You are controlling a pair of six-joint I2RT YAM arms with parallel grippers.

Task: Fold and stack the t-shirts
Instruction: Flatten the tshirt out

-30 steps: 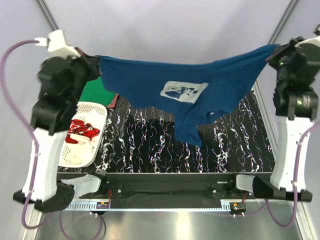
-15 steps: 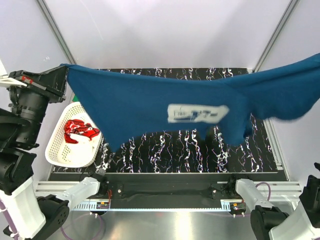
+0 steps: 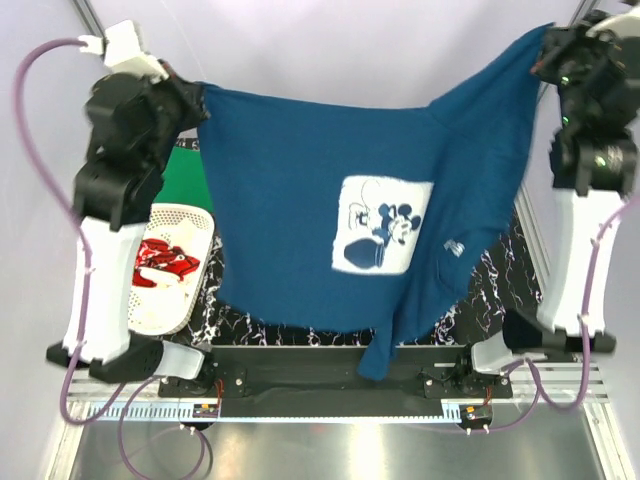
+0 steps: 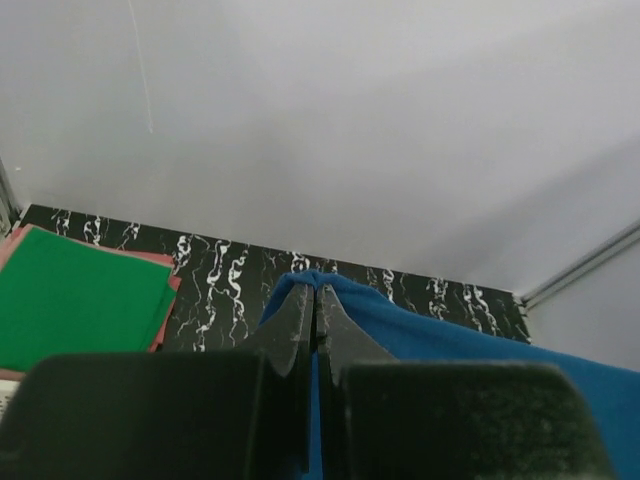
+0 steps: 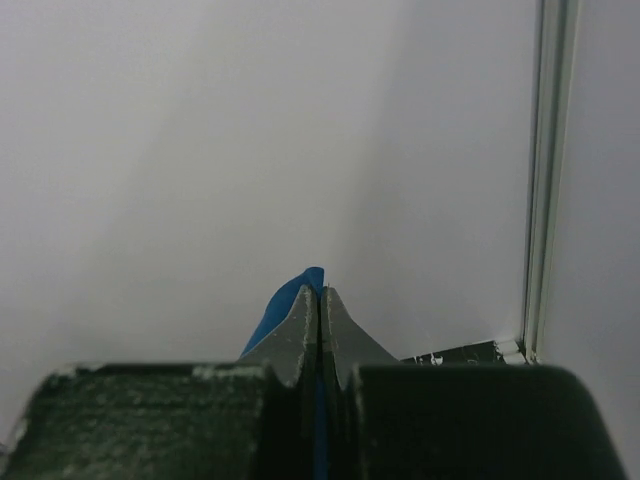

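Note:
A dark blue t-shirt (image 3: 300, 200) with a white cartoon print hangs spread in the air between my two arms, its hem near the table's front edge. My left gripper (image 3: 198, 100) is shut on its upper left corner, blue cloth (image 4: 420, 325) pinched between the jaws (image 4: 316, 300). My right gripper (image 3: 545, 45) is shut on the upper right corner, blue cloth (image 5: 290, 295) showing at the tips (image 5: 320, 300). A folded green t-shirt (image 4: 80, 300) lies on a reddish-pink one (image 4: 172, 292) at the far left. A red t-shirt with white print (image 3: 160, 265) lies in the basket.
A white lattice basket (image 3: 190, 295) stands at the left of the black marbled table (image 3: 490, 290). Grey walls and frame posts (image 5: 540, 180) enclose the back and sides. The hanging shirt hides most of the table's middle.
Both arms swung the shirt out and up, then back. It now hangs flat and spread with the print facing the camera, higher than a second ago.

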